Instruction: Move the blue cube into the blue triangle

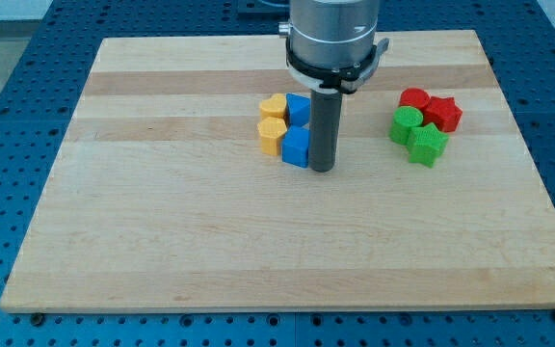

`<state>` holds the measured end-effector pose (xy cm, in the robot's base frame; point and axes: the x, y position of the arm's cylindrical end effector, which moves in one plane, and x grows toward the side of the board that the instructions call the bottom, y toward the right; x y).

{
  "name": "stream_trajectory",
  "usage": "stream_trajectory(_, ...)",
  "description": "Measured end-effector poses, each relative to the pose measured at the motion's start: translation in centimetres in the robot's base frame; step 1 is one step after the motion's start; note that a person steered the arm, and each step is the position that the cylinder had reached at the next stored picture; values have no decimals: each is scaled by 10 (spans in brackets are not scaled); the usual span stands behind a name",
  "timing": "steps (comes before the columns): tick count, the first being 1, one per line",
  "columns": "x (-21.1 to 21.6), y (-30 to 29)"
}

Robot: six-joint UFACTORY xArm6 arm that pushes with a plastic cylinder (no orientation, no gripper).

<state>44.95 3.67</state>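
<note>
you have my tip (pixel 323 170) planted on the wooden board (pixel 162 241), touching or just beside the right face of the nearer blue block (pixel 296 147); the rod has no jaws and holds nothing, it can only shove. the other blue block (pixel 299 109) sits directly behind, apparently already touching it, though which is the cube and which the triangle is hard to tell. to close them firmly, bring the tip round to the near side and push gently toward the view's top, keeping centred so the block doesn't twist into the yellows. count: two blue, two yellow blocks (pixel 272 123), two red (pixel 430 106) and two green (pixel 418 135) well apart at the right.
</note>
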Motion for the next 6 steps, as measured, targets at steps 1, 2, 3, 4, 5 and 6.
stream_trajectory(1, -9, 0)
stream_trajectory(2, 8, 4)
stream_trajectory(3, 53, -7)
stream_trajectory(4, 56, -24)
stream_trajectory(5, 22, -26)
stream_trajectory(6, -6, -26)
